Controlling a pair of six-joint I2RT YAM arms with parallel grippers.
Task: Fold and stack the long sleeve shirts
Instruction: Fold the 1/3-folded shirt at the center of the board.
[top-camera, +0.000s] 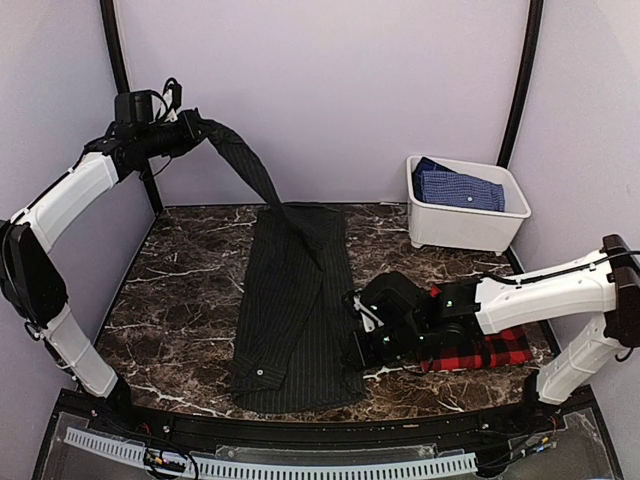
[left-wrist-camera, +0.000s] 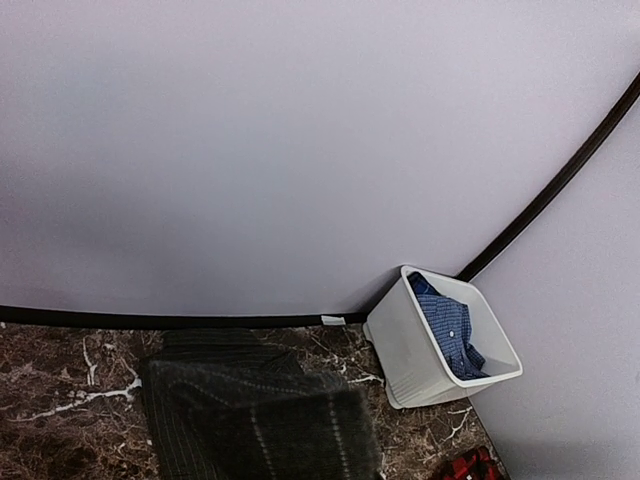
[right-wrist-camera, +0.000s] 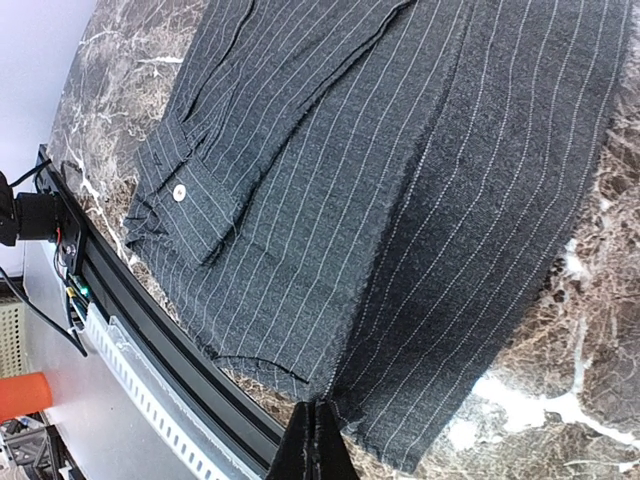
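Two shirts out on the table, none stacked yet. Pinstripe shirt (top-camera: 290, 330) lies narrowed lengthwise on the worktop (top-camera: 180, 300), with one sleeve strung up to the left gripper (top-camera: 195, 128), which is clamped on it. Right gripper (right-wrist-camera: 318, 442), fingers together, sits at the shirt's edge. Plaid shirt (top-camera: 500, 350) is just behind it, under the arm. Sleeve fold, cross folds and stacking are probably left.

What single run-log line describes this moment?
left tool: shut on pinstripe shirt sleeve, held high | right tool: shut, at shirt edge | plaid shirt: on table, unheld

Overhead camera looks down; both wrist cameras also see the pinstriped shirt (top-camera: 295, 320).
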